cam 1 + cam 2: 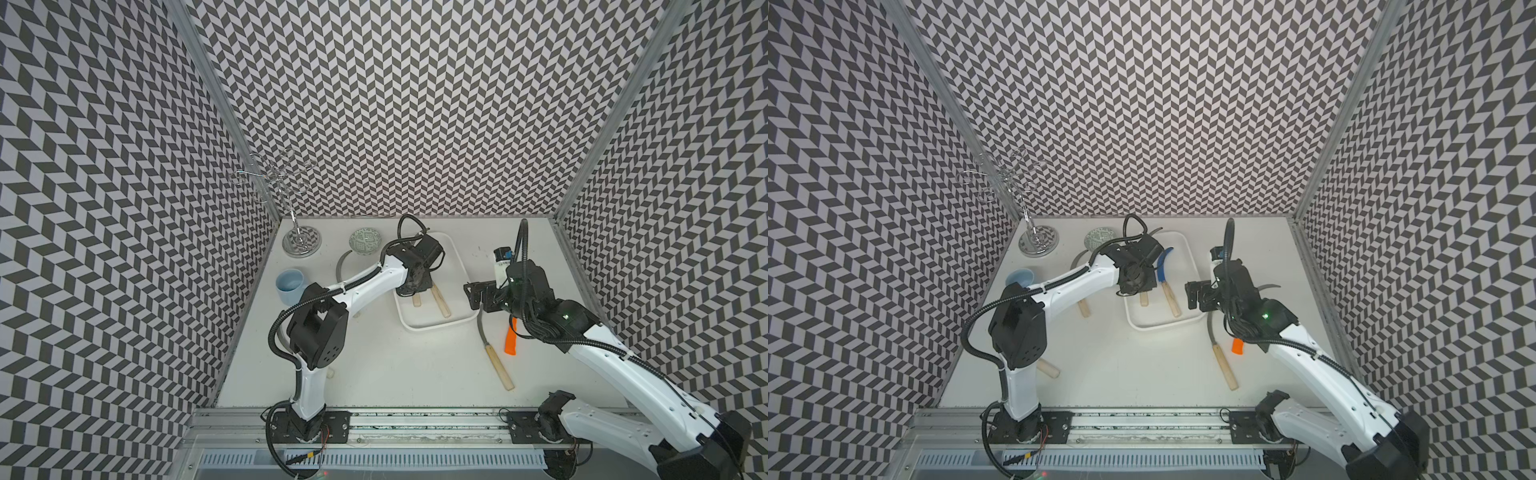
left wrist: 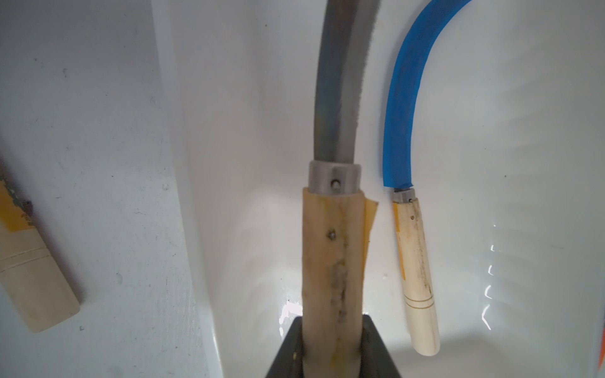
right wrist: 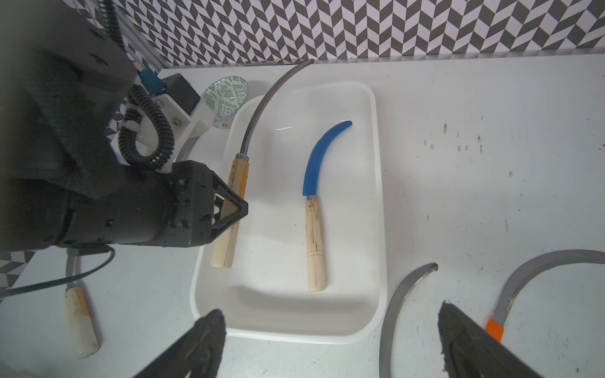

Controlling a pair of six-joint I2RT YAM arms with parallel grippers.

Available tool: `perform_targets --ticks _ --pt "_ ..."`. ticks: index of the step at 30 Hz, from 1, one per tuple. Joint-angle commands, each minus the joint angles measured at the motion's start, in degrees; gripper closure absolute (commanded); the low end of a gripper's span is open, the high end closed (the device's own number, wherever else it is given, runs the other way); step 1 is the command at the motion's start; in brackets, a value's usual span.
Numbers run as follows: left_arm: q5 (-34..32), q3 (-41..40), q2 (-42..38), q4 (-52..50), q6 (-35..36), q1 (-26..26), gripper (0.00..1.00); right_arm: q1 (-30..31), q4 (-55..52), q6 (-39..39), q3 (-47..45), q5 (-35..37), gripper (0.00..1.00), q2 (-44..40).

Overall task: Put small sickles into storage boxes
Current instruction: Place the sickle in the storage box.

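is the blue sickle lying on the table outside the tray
No, the blue sickle lies flat on the floor of the white tray, well inside its rim.

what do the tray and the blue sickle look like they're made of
Tray: probably plastic, glossy white; rounded moulded corners and bright glints on its floor.
Blue sickle: blade looks matte blue, painted metal or plastic, cannot tell which; handle pale unvarnished wood, with grain streaks, dark stains and turned grooves; grey metal collar with a rivet.
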Motion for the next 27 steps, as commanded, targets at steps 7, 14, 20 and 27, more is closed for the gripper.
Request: perform_targets --ticks 7,14,20,27 --pt "0.7 -2.6 0.1 3.6 -0.1 0.0 0.9 -0.6 2.8 0.5 -1.4 0.1 0.0 -1.6" --pt "1.3 -3.4 1.0 4.4 0.0 0.0 0.9 -0.7 2.8 0.4 -1.6 -0.5 0.0 -1.7" --pt "1.8 -3.4 2.4 4.7 -0.1 0.1 0.9 -0.7 2.9 0.3 -1.6 -0.8 0.0 -1.6" --pt "2.6 -4.0 3.3 5.3 -0.2 0.1 0.91 -0.7 2.9 0.3 -1.7 -0.8 0.0 -1.7"
